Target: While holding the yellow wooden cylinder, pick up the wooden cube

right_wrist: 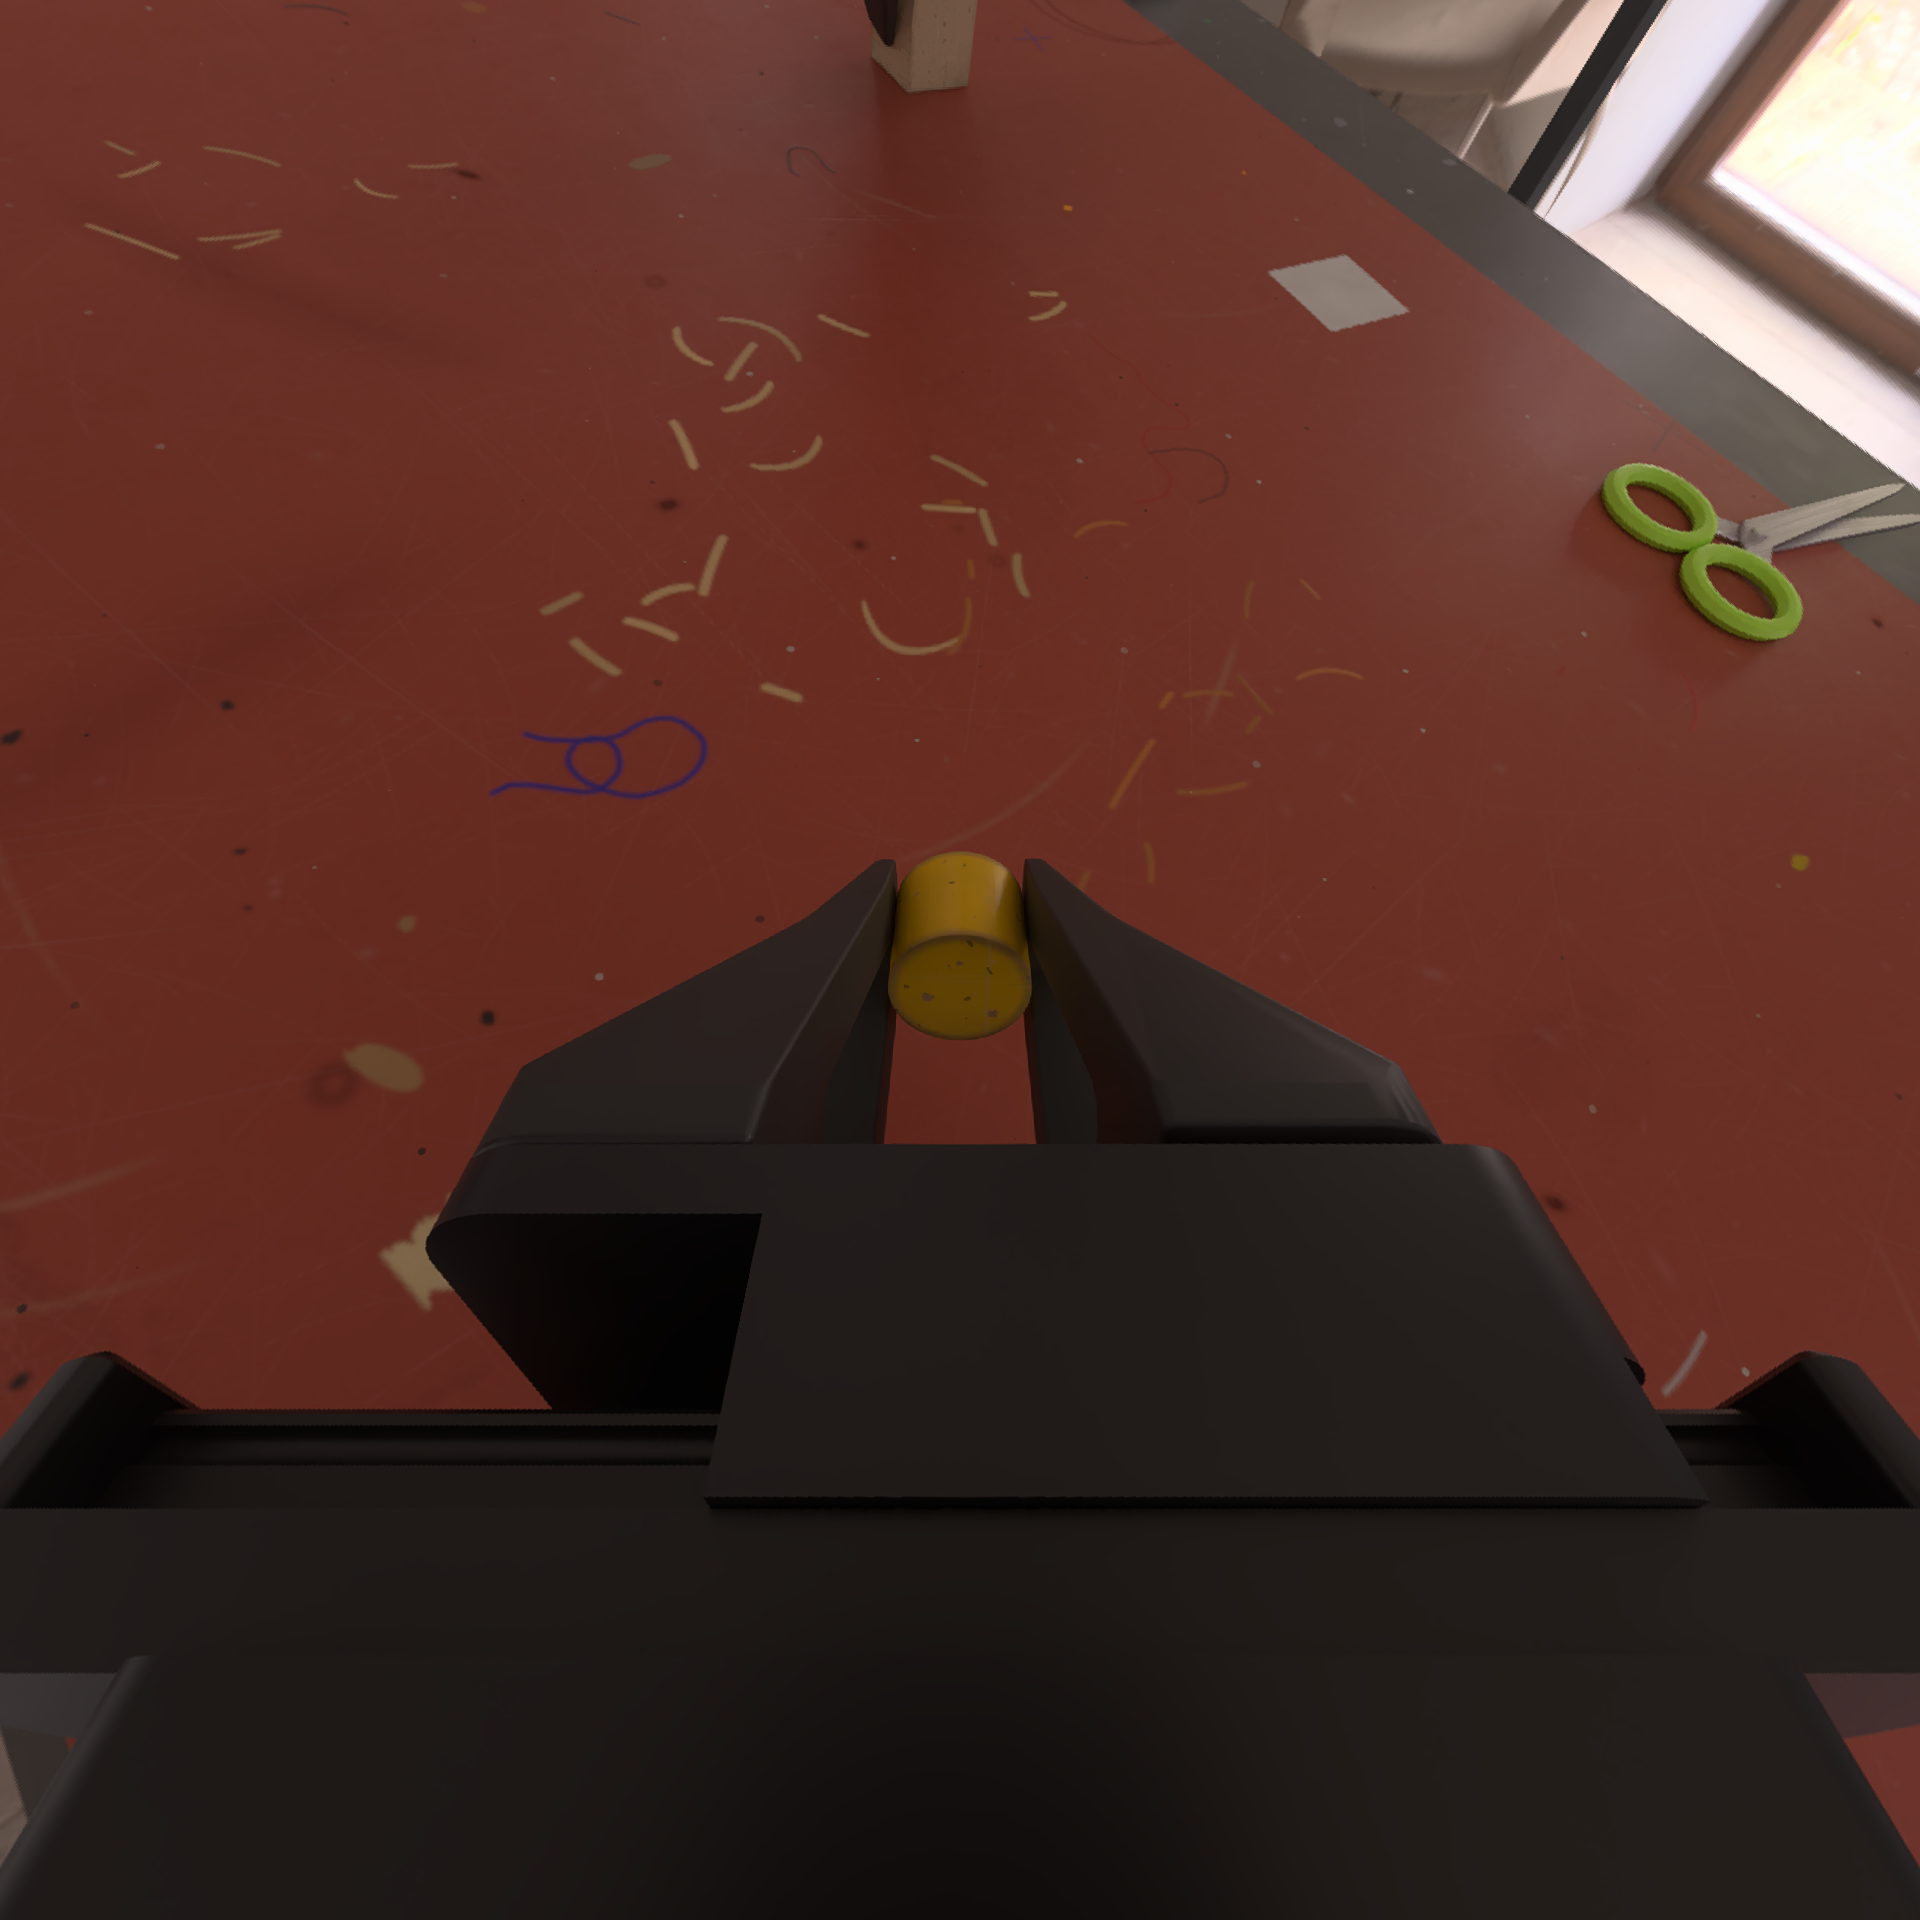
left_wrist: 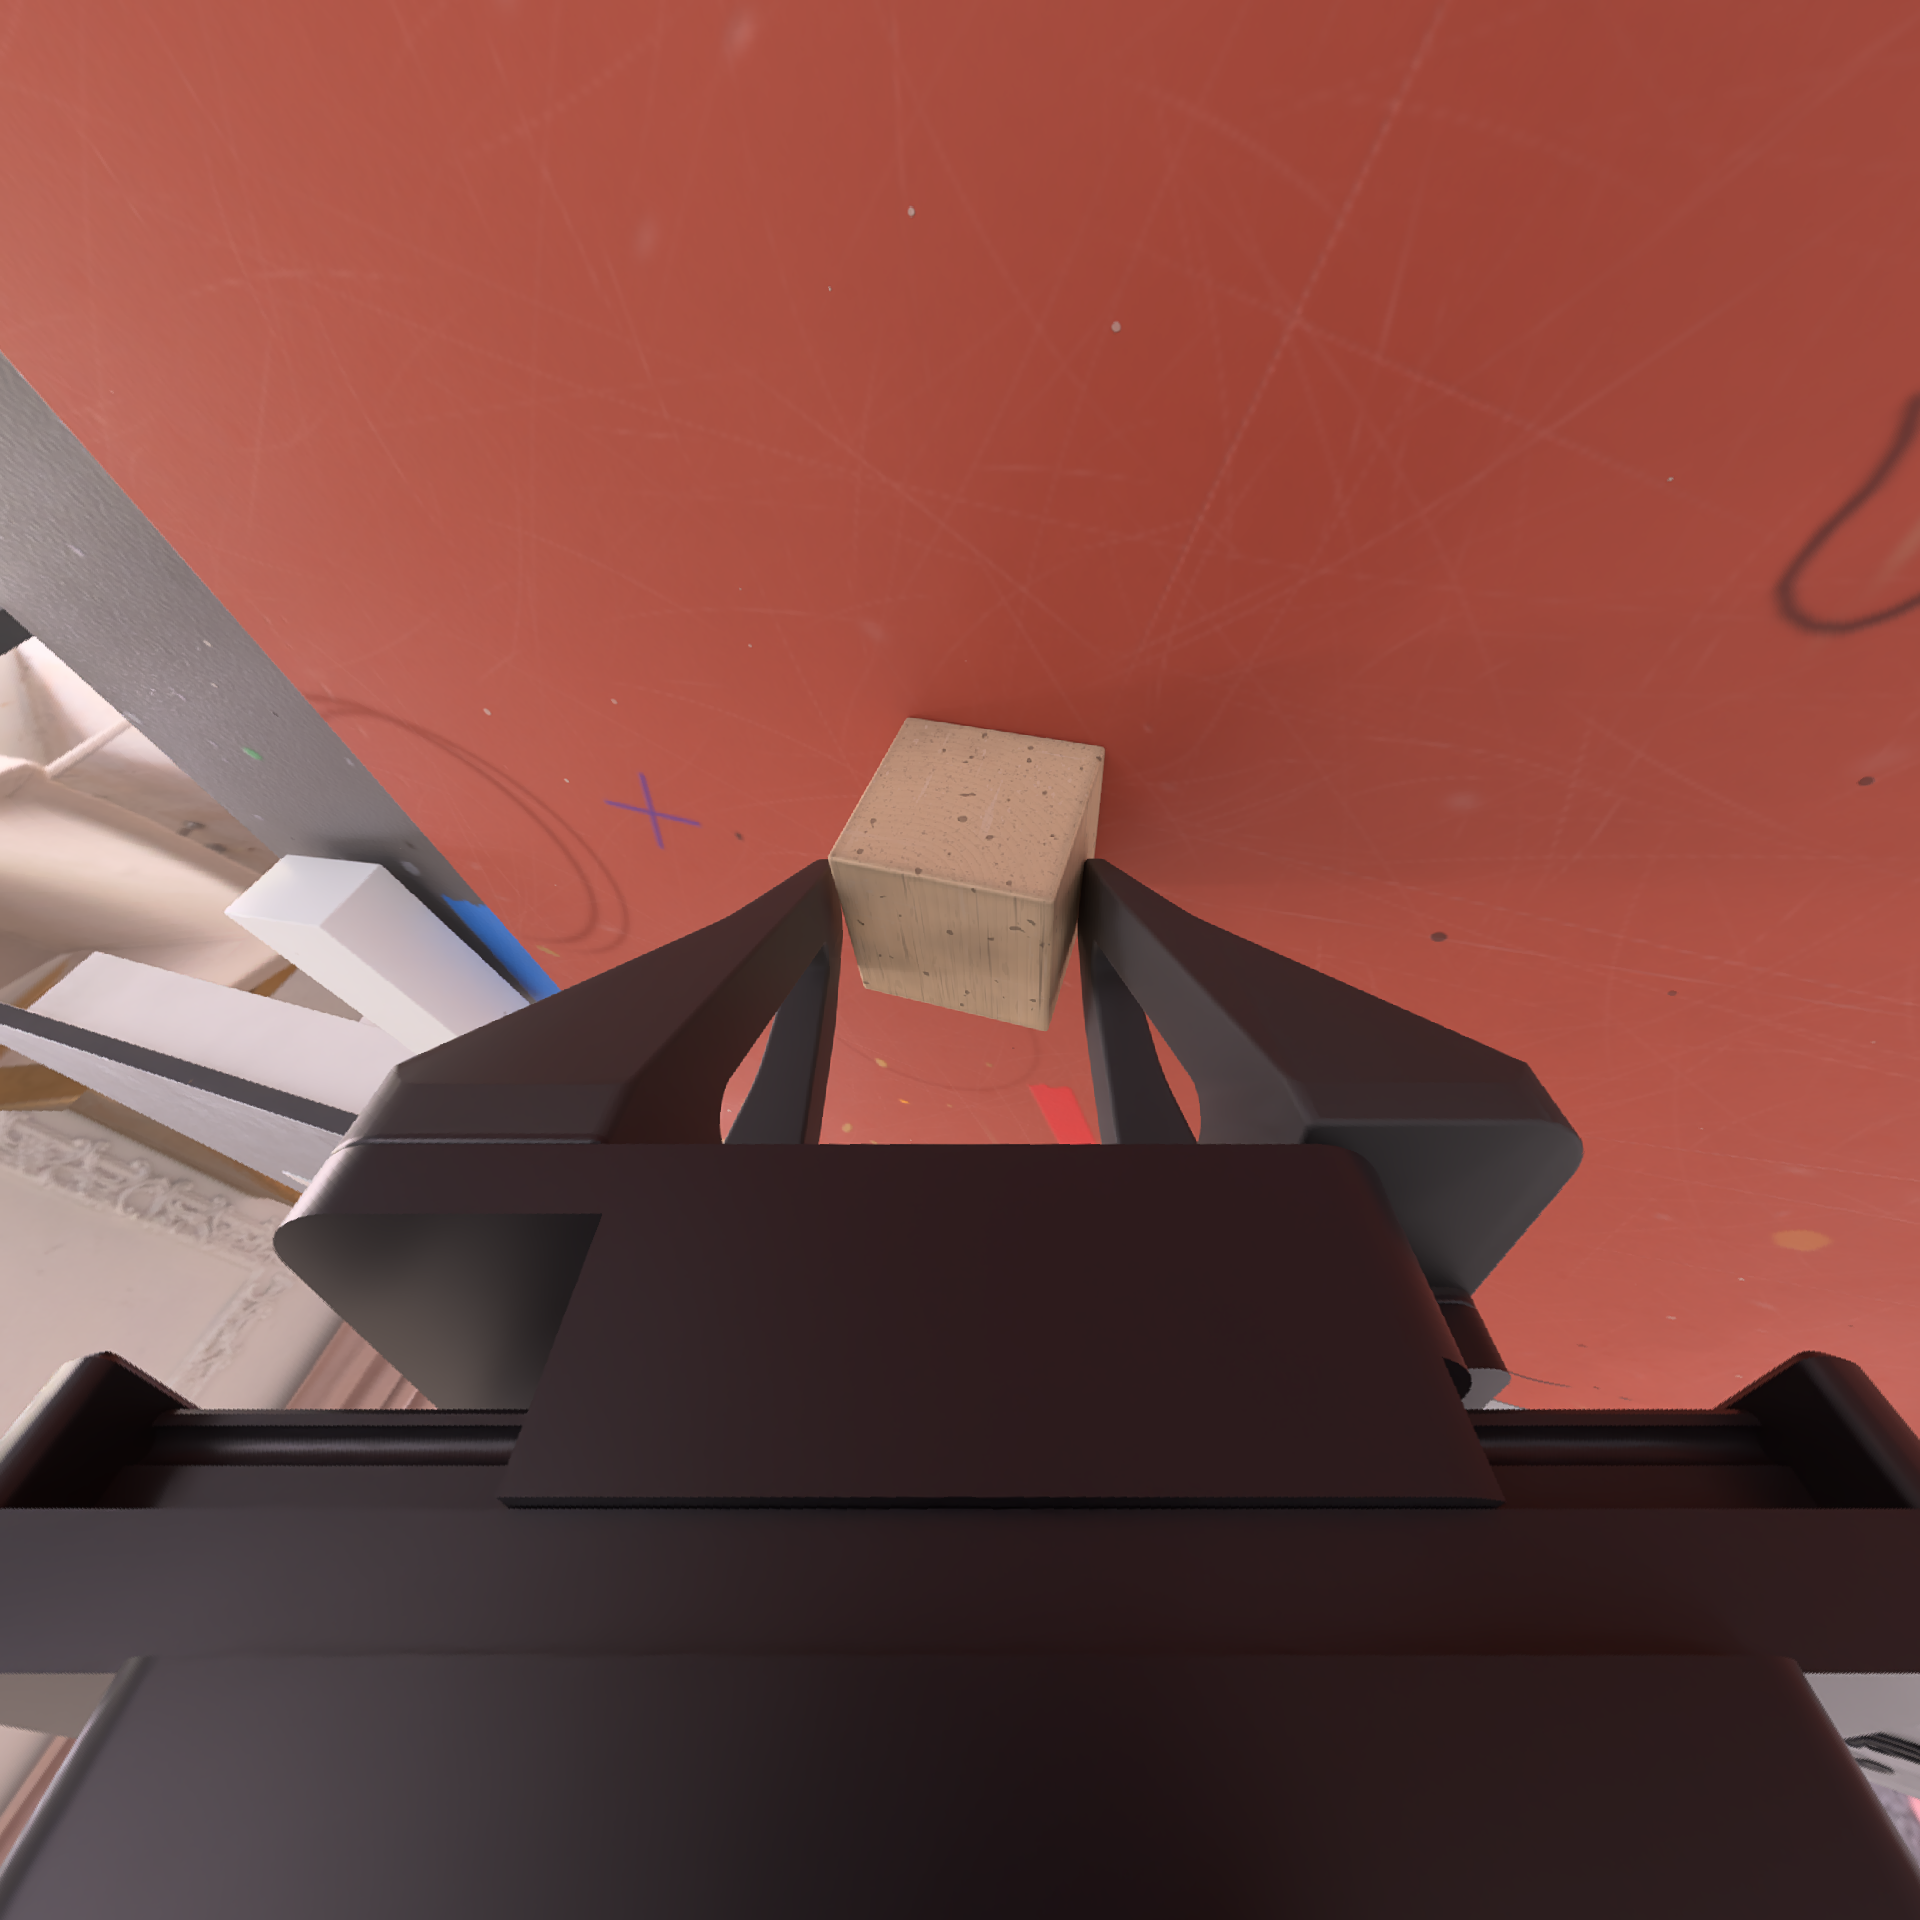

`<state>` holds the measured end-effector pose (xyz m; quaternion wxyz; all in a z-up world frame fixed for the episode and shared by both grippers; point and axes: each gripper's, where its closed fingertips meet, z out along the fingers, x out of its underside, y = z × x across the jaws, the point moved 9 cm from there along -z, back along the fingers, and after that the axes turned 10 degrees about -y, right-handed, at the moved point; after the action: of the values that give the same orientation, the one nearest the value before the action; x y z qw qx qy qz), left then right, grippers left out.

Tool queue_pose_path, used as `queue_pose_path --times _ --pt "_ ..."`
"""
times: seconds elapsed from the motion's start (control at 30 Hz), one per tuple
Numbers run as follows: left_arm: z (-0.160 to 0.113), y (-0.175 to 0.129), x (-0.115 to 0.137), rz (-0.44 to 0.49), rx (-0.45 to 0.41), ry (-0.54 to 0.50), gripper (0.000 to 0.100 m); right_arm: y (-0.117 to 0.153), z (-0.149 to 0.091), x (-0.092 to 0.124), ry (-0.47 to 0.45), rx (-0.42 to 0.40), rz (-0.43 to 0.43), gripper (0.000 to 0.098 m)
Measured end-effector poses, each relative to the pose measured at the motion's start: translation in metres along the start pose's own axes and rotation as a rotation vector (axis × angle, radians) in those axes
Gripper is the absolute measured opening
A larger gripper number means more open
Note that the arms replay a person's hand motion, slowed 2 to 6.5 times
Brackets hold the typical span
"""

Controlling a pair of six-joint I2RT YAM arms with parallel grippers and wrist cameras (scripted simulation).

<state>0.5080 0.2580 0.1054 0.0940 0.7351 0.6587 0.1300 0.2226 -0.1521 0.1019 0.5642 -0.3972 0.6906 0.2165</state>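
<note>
Left gripper (left_wrist: 958,883): my two dark fingers are clamped on the wooden cube (left_wrist: 966,868), one fingertip on each side face.
Cube pose, left wrist view: pale speckled wood, held at the fingertips, near face toward the camera. Looks clear of the red table (left_wrist: 1143,364), can't confirm the gap under it.
Table, left wrist view: scratched red top, purple X mark (left_wrist: 652,810) just left of the cube, grey table edge at far left.
Right gripper (right_wrist: 960,883): my fingers are closed on the yellow wooden cylinder (right_wrist: 959,945), gripping its curved sides.
Cylinder pose, right wrist view: axis along my fingers, flat round end facing the camera, held above the table.
Cube, right wrist view: pale block at the top edge (right_wrist: 928,47), well apart from the cylinder, dark finger at its left side.
Clutter, right wrist view: green-handled scissors (right_wrist: 1714,551) near the right edge, blue scribble (right_wrist: 613,758) ahead-left, grey patch (right_wrist: 1338,293) farther back.
</note>
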Motion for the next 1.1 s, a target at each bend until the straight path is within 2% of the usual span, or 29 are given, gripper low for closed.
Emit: queue_pose_path --times 0.67,0.87,1.1 --pt "-0.004 -0.006 0.002 -0.068 -0.042 -0.039 0.037 0.002 0.001 0.000 0.011 -0.009 -0.013 0.0199" --pt "-0.013 -0.007 0.006 -0.139 -0.071 -0.096 0.037 0.002 0.001 0.000 0.011 -0.009 -0.013 0.0199" --pt "-0.040 -0.009 0.010 -0.255 -0.123 -0.206 0.037 0.002 0.001 0.000 0.011 -0.009 -0.013 0.0199"
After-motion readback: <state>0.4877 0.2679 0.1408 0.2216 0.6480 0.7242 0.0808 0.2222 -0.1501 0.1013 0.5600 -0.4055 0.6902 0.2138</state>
